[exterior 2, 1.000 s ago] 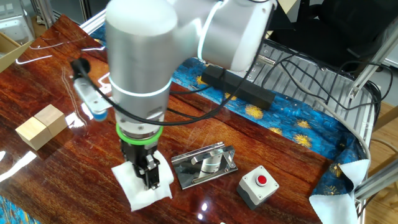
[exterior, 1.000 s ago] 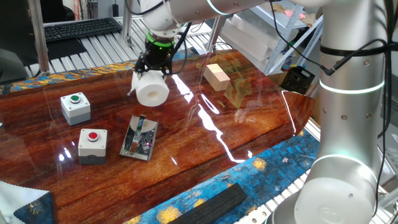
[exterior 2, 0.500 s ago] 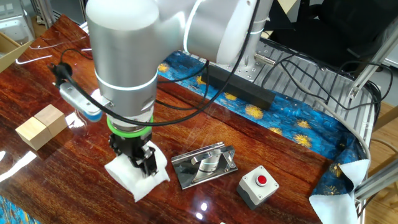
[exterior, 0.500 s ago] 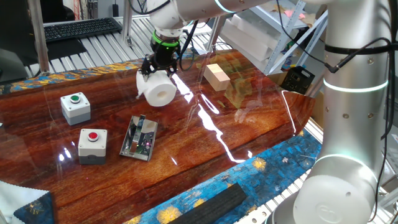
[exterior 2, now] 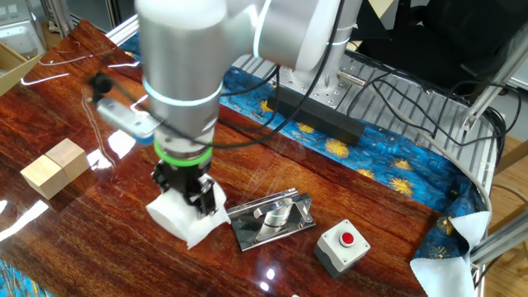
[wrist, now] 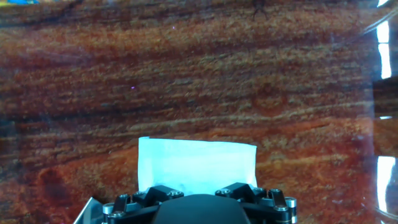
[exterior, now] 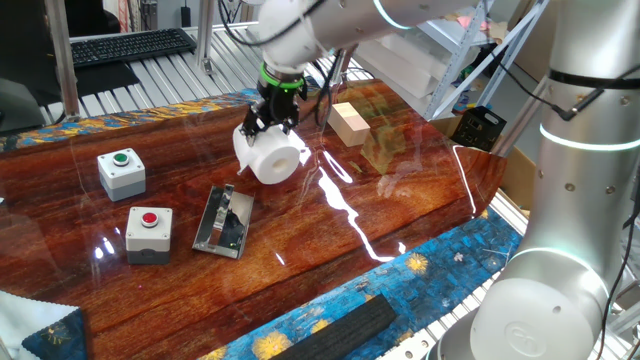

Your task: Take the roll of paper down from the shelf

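Observation:
The roll of paper (exterior: 272,157) is a plump white roll with a small central hole. My gripper (exterior: 268,124) is shut on it and holds it just above the wooden table. The roll also shows in the other fixed view (exterior 2: 183,216) under my gripper (exterior 2: 186,191), and in the hand view (wrist: 196,162) between the finger bases. The shelf (exterior: 222,220) is a small shiny metal plate with a bar, lying flat on the table, to the front left of the roll. In the other fixed view the shelf (exterior 2: 272,218) lies just right of the roll.
A grey box with a green button (exterior: 121,171) and one with a red button (exterior: 148,232) stand left of the shelf. A wooden block (exterior: 349,123) sits at the back. White rack (exterior: 415,50) and keyboard (exterior: 130,44) lie beyond the table.
My gripper has carried the roll to the right across the table, away from the green button box and toward the wooden block. The shelf has stayed in place.

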